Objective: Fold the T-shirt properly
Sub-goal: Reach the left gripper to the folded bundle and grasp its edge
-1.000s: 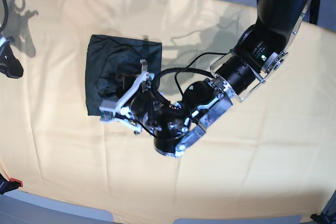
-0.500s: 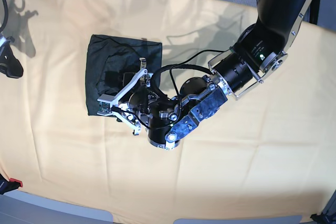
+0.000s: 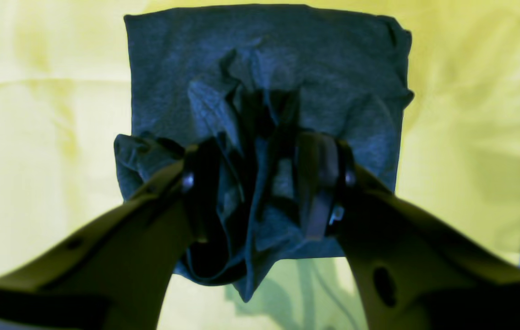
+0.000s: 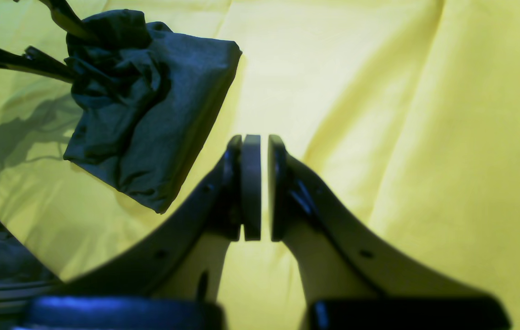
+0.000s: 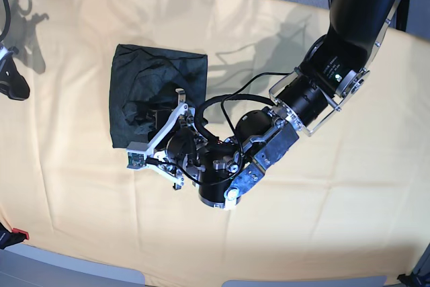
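Left tool [image 3: 264,188], part open, hovers over the bunched T-shirt [image 3: 264,68].

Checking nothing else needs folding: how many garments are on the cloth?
1: the T-shirt, a roughly folded square on the yellow cloth, its bunched part below the left gripper jaws.

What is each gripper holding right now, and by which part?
The left gripper is part open and holds nothing. The right gripper is shut on nothing.
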Controlling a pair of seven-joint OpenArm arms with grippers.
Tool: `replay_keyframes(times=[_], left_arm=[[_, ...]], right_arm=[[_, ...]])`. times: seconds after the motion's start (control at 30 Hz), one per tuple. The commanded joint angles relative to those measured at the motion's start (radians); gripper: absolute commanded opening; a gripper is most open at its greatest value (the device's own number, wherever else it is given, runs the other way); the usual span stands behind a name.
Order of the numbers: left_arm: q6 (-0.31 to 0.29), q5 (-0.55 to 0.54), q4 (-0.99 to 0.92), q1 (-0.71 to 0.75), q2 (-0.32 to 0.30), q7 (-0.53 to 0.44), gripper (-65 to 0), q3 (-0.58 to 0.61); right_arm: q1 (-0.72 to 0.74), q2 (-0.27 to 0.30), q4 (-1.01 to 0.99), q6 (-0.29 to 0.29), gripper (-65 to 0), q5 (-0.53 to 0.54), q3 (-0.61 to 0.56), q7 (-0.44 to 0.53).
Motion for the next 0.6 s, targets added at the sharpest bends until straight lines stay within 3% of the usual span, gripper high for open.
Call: replay_keyframes(times=[0.0, 0.37, 0.43, 0.53, 0.57], left_arm=[[-0.005, -0.015, 0.014, -0.029, 0.010, 0.000, -36.4, -0.011], [-0.005, -0.002, 0.010, 0.036, -0.003, -0.018, -36.9, -0.009], [-0.005, 0.043, 0.010, 0.035, -0.003, -0.047, -43.9, -0.009], [-0.005, 0.093, 0.010, 0.036, -0.003, -0.077, -64.3, -0.009], [-0.005, 0.093, 0.010, 0.036, -0.003, -0.078, -65.0, -0.009]], right_arm=[[0.008, 0.024, 0.015, 0.002, -59.0, 0.025, 0.008, 0.022], [0.008, 0.023, 0.015, 0.002, -59.0, 0.025, 0.008, 0.022], [0.008, 0.023, 0.015, 0.002, -59.0, 0.025, 0.008, 0.022], [0.008, 0.024, 0.015, 0.002, -59.0, 0.025, 0.008, 0.022], [0.008, 0.024, 0.015, 0.002, -59.0, 0.025, 0.008, 0.022]])
